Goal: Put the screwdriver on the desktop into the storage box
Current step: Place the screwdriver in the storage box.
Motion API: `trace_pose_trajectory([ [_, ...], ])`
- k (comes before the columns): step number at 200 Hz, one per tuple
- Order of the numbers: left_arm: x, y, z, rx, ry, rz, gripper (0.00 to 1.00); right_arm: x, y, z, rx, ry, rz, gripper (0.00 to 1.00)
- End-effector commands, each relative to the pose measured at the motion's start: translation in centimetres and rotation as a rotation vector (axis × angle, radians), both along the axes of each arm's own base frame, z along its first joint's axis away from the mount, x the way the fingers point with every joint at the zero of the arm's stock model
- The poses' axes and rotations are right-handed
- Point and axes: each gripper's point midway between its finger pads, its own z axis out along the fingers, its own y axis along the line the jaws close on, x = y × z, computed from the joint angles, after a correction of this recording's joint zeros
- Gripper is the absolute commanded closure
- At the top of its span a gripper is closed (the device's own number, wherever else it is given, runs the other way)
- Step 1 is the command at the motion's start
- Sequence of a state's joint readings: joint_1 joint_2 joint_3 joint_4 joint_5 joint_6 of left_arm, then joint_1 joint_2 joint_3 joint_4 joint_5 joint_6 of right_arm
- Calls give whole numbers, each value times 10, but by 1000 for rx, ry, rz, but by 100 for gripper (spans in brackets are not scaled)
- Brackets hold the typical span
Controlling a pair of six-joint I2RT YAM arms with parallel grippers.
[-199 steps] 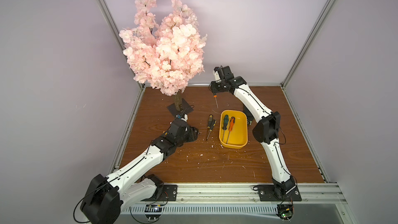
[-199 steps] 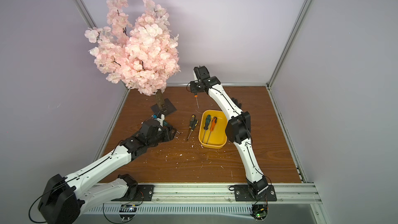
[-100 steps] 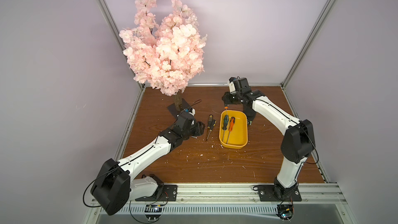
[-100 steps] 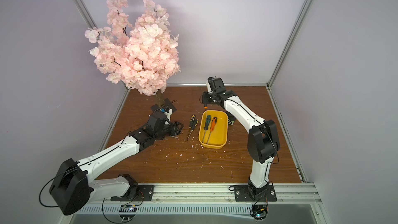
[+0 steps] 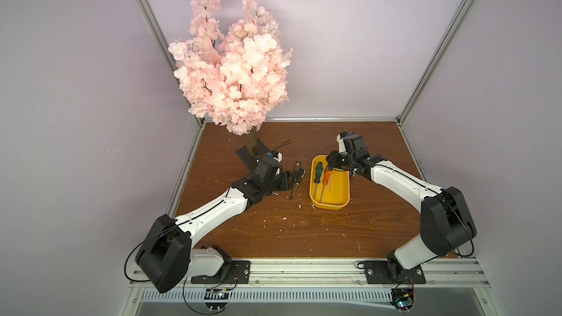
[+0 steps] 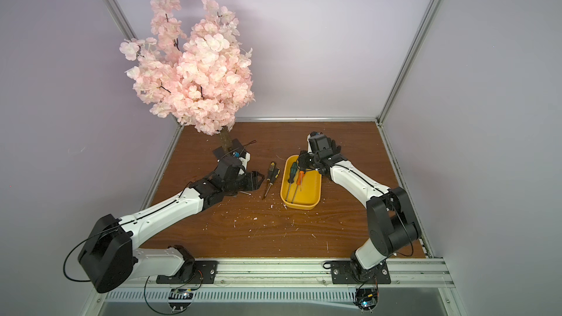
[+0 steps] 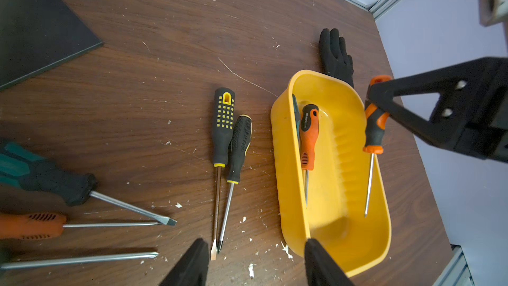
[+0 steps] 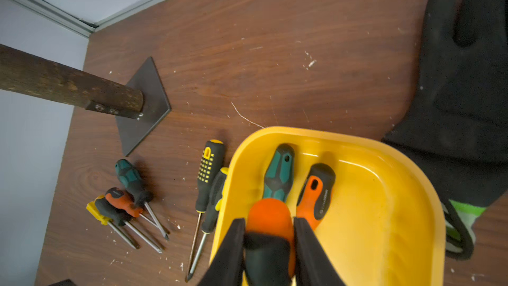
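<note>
Yellow storage box [image 5: 337,191] holds two screwdrivers [image 8: 279,177]; the right gripper [image 8: 268,221] clamps a third, an orange-and-black screwdriver [image 7: 374,130], over it. Left gripper [image 7: 255,240] hangs spread and empty near a black-yellow pair [image 7: 223,127] on the desktop [image 7: 137,78]; three others [image 8: 123,202] lie farther left.

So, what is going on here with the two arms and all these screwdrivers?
The right gripper holds an orange-and-black screwdriver by its handle over the yellow box, where a green one and an orange one already lie. The left gripper is open and empty, pointed at two black-and-yellow screwdrivers on the desktop beside the box. By the tree base lie three more screwdrivers.
</note>
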State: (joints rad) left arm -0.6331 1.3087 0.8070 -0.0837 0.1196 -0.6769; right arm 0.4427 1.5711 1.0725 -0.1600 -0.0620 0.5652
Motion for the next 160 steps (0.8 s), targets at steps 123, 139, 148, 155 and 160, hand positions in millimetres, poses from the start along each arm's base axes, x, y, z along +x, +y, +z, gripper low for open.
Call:
trace_pose_trajectory([
  [123, -5, 3, 2, 15, -16, 2, 41, 2, -32, -43, 0, 26, -188, 72],
  [139, -5, 5, 1, 19, -14, 4, 41, 2, -32, -47, -6, 32, -190, 72],
  [148, -5, 5, 2, 20, -17, 6, 41, 2, -32, -50, -10, 39, -193, 72],
  [155, -5, 5, 1, 22, -17, 7, 41, 2, -32, -52, -13, 44, -191, 71],
  [160, -5, 6, 1, 24, -15, 8, 41, 2, -31, -52, -11, 45, -188, 71],
])
